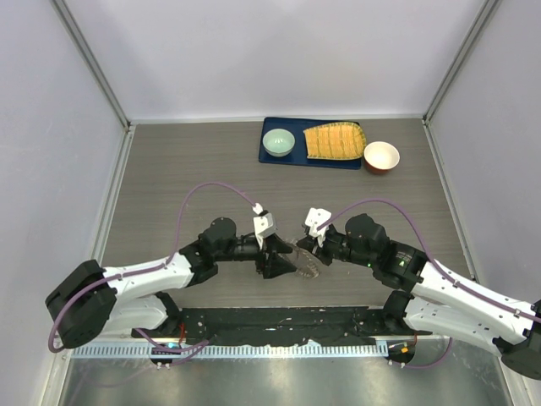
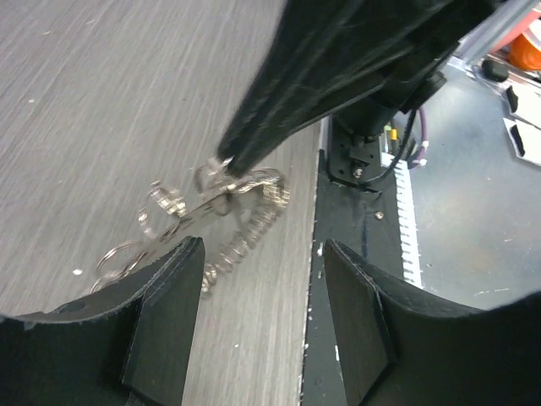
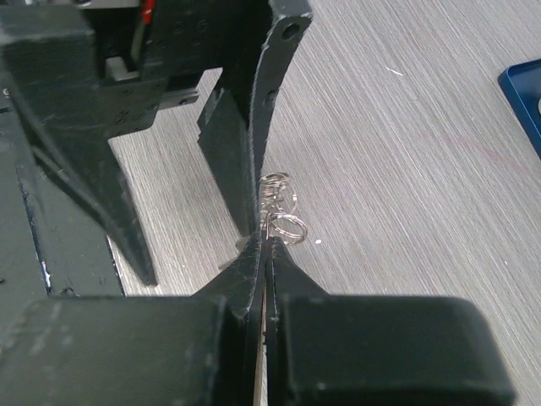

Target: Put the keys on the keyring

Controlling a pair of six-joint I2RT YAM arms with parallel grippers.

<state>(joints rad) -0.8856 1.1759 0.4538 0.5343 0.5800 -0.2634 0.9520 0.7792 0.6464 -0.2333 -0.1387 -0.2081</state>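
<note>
The right gripper [image 3: 266, 239] is seen pressed fully shut, and a small wire loop from the fringe of the keyring [image 2: 199, 211] is pinched between its tips. In the left wrist view the pinched part is seen at the point of those dark fingers, while the rest of the ring is spread out over the table [image 1: 169, 169]. The left gripper [image 2: 262, 247] is held partly open, just beside the right one and facing it. Nothing is gripped between its fingers [image 2: 165, 313], and one end of the keyring is partly hidden behind one of them.

The keyring is found at the middle of the table, near its front edge and just beside the black base plate [image 1: 279, 321] on which the arms are mounted. Its many small silvery pieces are blurred together, so a single key cannot be picked out among them.

Farther out, well apart from both grippers, a blue tray [image 1: 269, 159] is set at the far edge of the table. A pale green bowl [image 1: 278, 142] and a ridged yellow-orange piece [image 1: 334, 141] are carried on it. A red bowl with a white inside [image 1: 381, 157] is placed on the table just beside the tray's right corner.
</note>
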